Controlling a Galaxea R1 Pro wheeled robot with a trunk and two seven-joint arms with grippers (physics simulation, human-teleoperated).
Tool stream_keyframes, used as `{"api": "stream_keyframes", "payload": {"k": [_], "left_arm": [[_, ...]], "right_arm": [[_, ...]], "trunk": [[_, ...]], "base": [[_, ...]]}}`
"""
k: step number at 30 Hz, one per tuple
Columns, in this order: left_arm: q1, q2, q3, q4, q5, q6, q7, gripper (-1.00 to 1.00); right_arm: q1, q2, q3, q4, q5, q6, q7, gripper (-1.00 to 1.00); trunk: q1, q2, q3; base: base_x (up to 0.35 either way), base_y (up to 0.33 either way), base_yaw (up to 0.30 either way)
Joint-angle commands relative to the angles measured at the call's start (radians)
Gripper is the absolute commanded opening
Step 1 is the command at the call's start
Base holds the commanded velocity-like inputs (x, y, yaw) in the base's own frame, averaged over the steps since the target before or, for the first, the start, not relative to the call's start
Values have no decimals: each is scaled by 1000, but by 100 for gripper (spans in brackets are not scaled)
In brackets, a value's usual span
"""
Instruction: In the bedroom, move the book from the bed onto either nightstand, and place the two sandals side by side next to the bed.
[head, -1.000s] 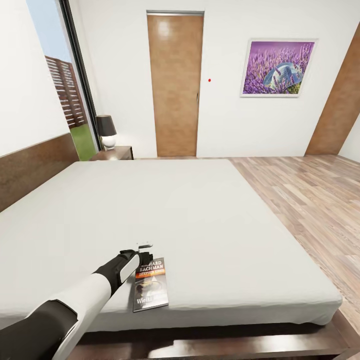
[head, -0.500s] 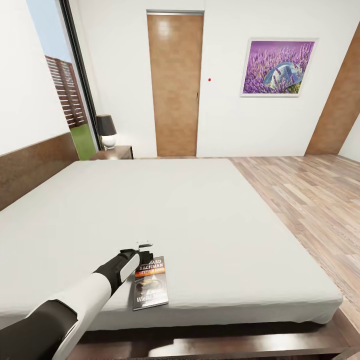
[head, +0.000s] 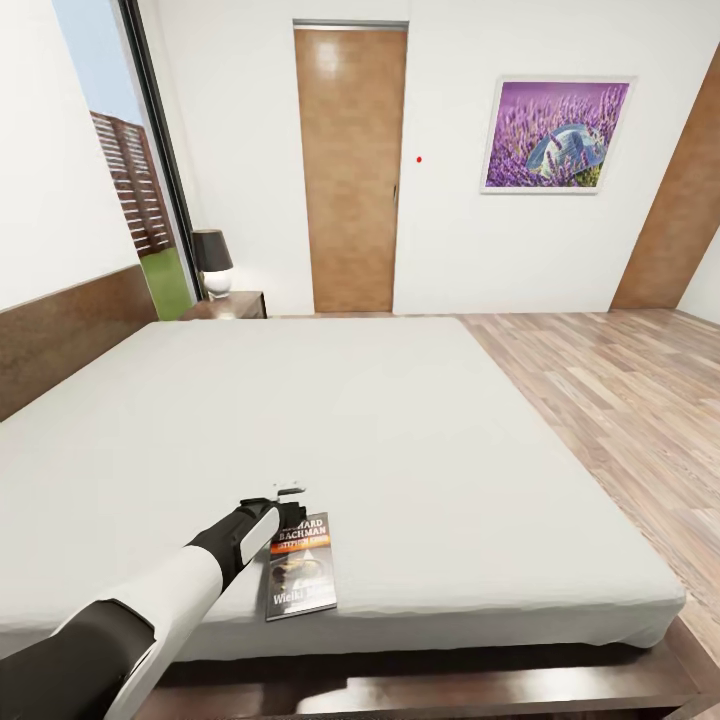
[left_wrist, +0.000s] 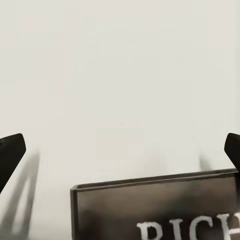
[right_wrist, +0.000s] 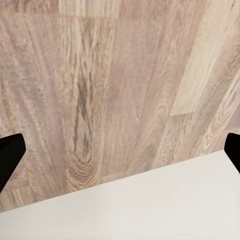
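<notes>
Though partly hidden, "Richard Bachman" book

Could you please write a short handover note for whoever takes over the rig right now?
Left hand: open, fingers spread wide, hovering at the top edge of the book, not gripping it.
Right hand: open, empty, over the floor by the bed's edge.
The book lies flat near the front edge of the bed.
The nightstand stands past the bed's far corner, a lamp on it.
Done: nothing.
Left: grasp and move the book; find and pair the sandals.

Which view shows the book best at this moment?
The head view: the whole book lies flat on the bed beside the left pincer. The left wrist view catches its top edge and some lettering.
</notes>
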Motion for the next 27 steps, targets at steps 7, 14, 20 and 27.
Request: {"api": "stream_keyframes", "payload": {"k": [7, 14, 20, 27], "left_arm": [[0, 1, -12, 7, 20, 3, 8, 100], [0, 1, -11, 7, 20, 3, 8, 100], [0, 1, -11, 7, 20, 3, 8, 100], [0, 1, -12, 7, 20, 3, 8, 100]], "right_arm": [[-1, 0, -9, 2, 10, -6, -3, 100], [-1, 0, -9, 2, 10, -6, -3, 100], [-1, 0, -9, 1, 10, -6, -3, 100], [-1, 0, -9, 1, 10, -6, -3, 100]], "trunk": [[0, 0, -1], [0, 0, -1], [0, 0, -1], [0, 0, -1]], "base": [[-14, 0, 0], [-11, 0, 0], [-6, 0, 0], [-17, 0, 0]]}}
